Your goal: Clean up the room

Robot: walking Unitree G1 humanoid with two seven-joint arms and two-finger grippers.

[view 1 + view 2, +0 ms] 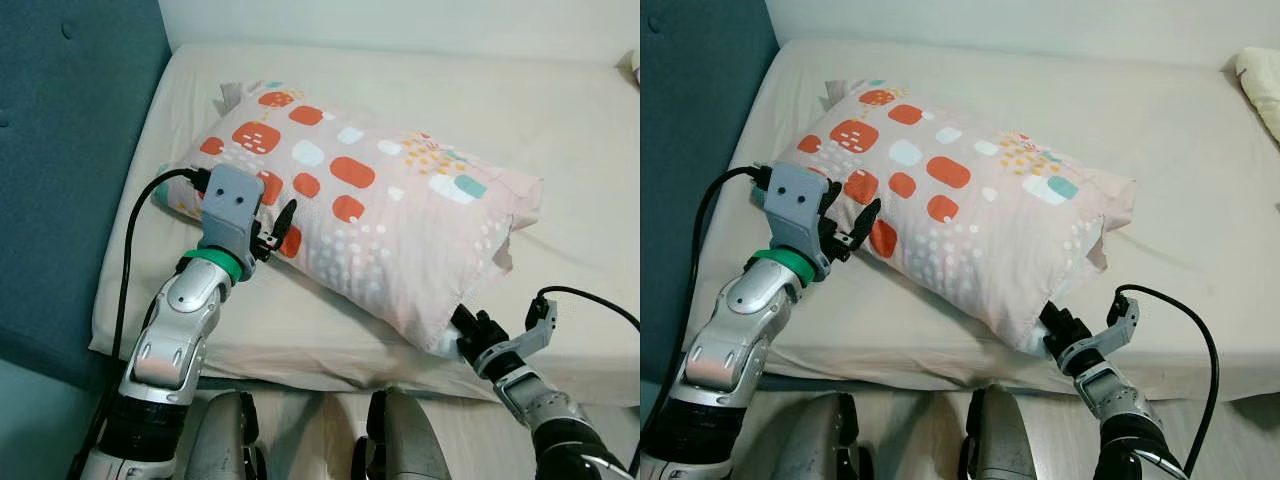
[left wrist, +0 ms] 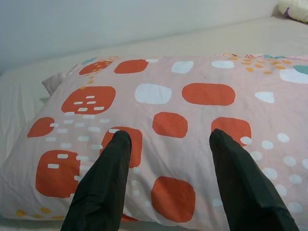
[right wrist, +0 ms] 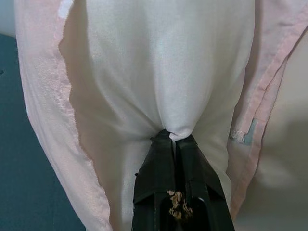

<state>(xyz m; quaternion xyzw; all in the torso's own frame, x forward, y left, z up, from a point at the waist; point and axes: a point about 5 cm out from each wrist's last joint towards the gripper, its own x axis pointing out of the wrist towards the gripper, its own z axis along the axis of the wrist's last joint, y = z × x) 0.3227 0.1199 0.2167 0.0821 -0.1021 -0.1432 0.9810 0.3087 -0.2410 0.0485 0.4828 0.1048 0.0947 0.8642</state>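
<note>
Right end effector pinching pillow at its open end so I can drag it; left end effector spread, hovering above the pillow.

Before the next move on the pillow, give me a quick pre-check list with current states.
1. Right end effector has a grip: ok. Its fingers are shut on a pinch of white fabric at the open end of the pillow.
2. Left end effector has a grip: not ok. Its fingers are apart, hovering clear of the patterned side, nothing clamped.
3. Pillow supported: ok. It lies on the mattress, with the gripped corner at the near edge.
4. Inner pillow inside its cover: cannot tell; white fabric shows at the open end.
5. Headboard clearance on the robot's left: ok, the left arm is apart from it.
6. Mattress past the pillow: ok, apart from a pale item at the far right corner.
</note>
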